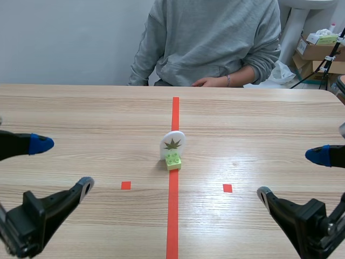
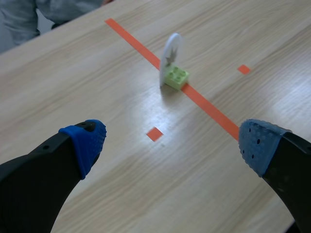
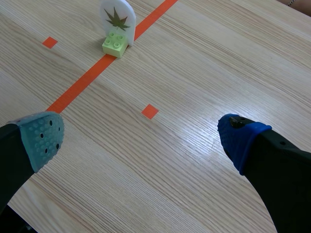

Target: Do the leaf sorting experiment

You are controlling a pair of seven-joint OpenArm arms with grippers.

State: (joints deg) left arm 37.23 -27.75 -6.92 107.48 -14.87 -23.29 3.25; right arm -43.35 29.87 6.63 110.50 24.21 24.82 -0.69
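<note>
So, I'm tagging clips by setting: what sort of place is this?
Probably a lab or test room: a wooden table with tape marks, a leaf card on a green brick, cardboard boxes behind.

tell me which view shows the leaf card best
The right wrist view: the leaf card faces the camera, leaf clear above the green block. The scene view shows it front-on but smaller. The left wrist view sees it nearly edge-on.

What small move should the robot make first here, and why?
Probably reach one claw toward the leaf card standing in its green block on the red tape line. Both the left claw and right claw are open and empty, well apart from it, so nothing can be sorted until one closes in.
</note>
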